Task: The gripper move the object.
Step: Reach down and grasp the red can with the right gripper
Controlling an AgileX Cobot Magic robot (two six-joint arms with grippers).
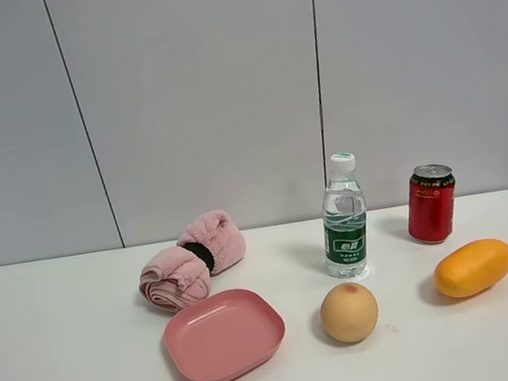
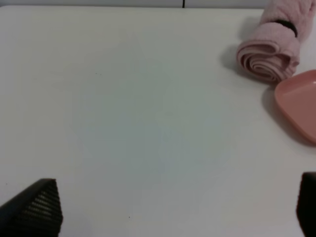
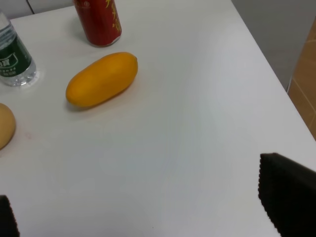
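The red can [image 1: 431, 203] with a silver top stands upright at the back right of the white table [image 1: 70, 374], right of the water bottle [image 1: 344, 220]. Its lower part shows in the right wrist view [image 3: 98, 22]. My right gripper [image 3: 148, 210] is open and empty, hovering above bare table near the right edge, well short of the can. My left gripper [image 2: 173, 212] is open and empty above bare table on the left side. Neither arm shows in the exterior high view.
A yellow mango [image 1: 473, 268] lies in front of the can and also shows in the right wrist view [image 3: 101, 80]. A round beige fruit [image 1: 349, 312], a pink plate [image 1: 224, 335] and a rolled pink towel [image 1: 191, 259] sit mid-table. The table's right edge [image 3: 266, 59] is close.
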